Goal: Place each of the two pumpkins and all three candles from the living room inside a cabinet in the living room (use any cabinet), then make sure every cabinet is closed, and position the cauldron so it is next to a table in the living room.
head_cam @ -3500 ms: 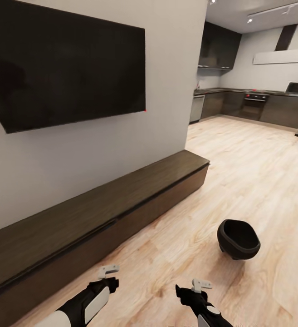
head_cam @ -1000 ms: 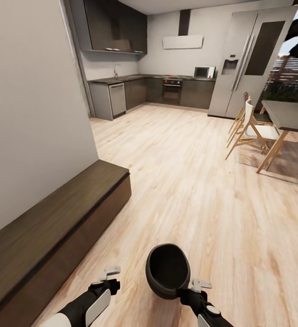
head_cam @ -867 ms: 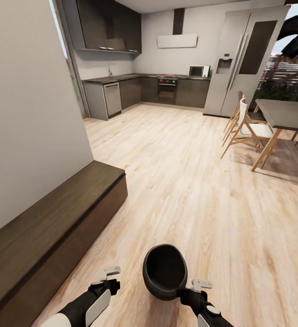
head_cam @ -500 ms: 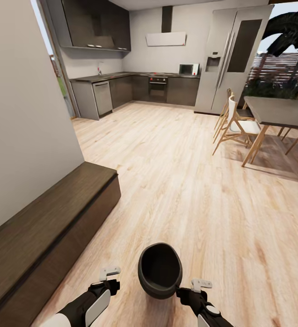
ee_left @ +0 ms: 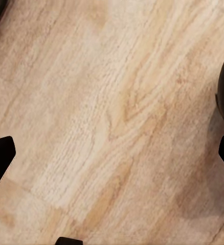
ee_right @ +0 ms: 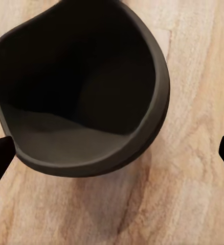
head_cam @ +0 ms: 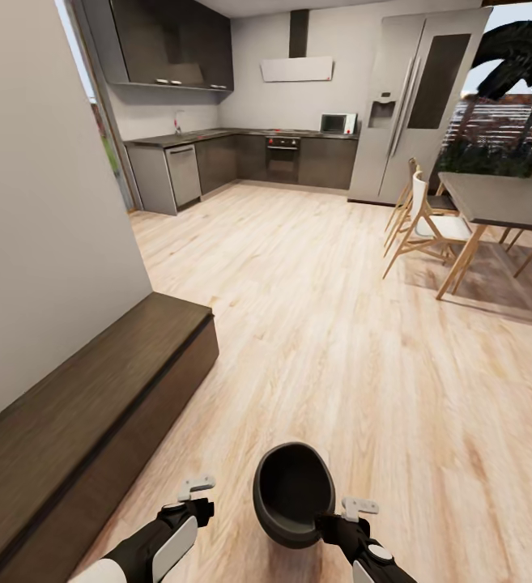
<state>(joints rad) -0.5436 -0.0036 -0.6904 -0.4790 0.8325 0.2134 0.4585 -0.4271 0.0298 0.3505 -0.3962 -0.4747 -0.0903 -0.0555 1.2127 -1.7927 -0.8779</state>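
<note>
Right wrist view: the right gripper [ee_right: 112, 148] was seen with jaws spread wide, nothing clasped, above the squat black round cauldron [ee_right: 84, 87] on the pale wooden floor [head_cam: 363, 348]. The left gripper [ee_left: 112, 153] was likewise released over bare planks. The long dark-brown wooden cabinet [head_cam: 79, 405] was seen shut along the left wall.

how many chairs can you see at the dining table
2 clearly: a white-seated chair at the dining table's near left side, another just behind it. Legs at the right edge suggest more, partly hidden.
</note>
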